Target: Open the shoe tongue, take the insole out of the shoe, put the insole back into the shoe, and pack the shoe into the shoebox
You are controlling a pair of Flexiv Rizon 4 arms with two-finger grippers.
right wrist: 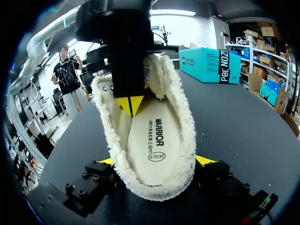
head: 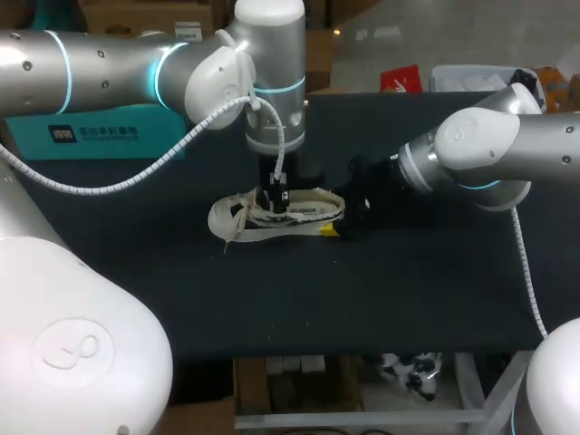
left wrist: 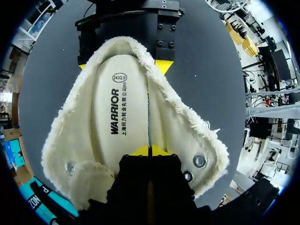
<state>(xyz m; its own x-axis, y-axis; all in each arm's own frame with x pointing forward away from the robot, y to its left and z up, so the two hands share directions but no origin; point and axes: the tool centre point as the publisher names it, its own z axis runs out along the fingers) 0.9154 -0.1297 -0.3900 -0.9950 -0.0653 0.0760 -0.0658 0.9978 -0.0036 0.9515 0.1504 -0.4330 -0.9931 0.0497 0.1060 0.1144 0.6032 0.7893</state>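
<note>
Head view: a cream low shoe with a fleecy lining (head: 272,217) was laid on its sole near the middle of the dark table (head: 399,299), toe towards 9 o'clock and heel towards 3 o'clock. Loose white laces (head: 237,227) were spread at the shoe's 9 o'clock end. The left gripper (head: 275,201) was lowered from 12 o'clock straight into the shoe's opening. The right gripper (head: 340,217) was set at the heel, at 3 o'clock of the shoe. A teal cardboard box (head: 91,140) was seen towards 10 o'clock of the shoe, well apart from it, at the table's far edge.

Left wrist view: the left gripper (left wrist: 150,151) was seen with its yellow tips closed together, tip against tip, down on the cream oval insole with dark print (left wrist: 117,117). The insole was lying flat inside the shoe (left wrist: 183,126). Whether anything thin was pinched between the tips could not be told.

Right wrist view: the right gripper (right wrist: 155,161) was clamped on the heel of the shoe (right wrist: 183,126), one yellow tip pressed against each side of the fleecy collar. Ahead of it, the left gripper (right wrist: 130,104) was pointed down at the insole (right wrist: 152,140), and the box (right wrist: 211,64) was seen beyond the shoe.
</note>
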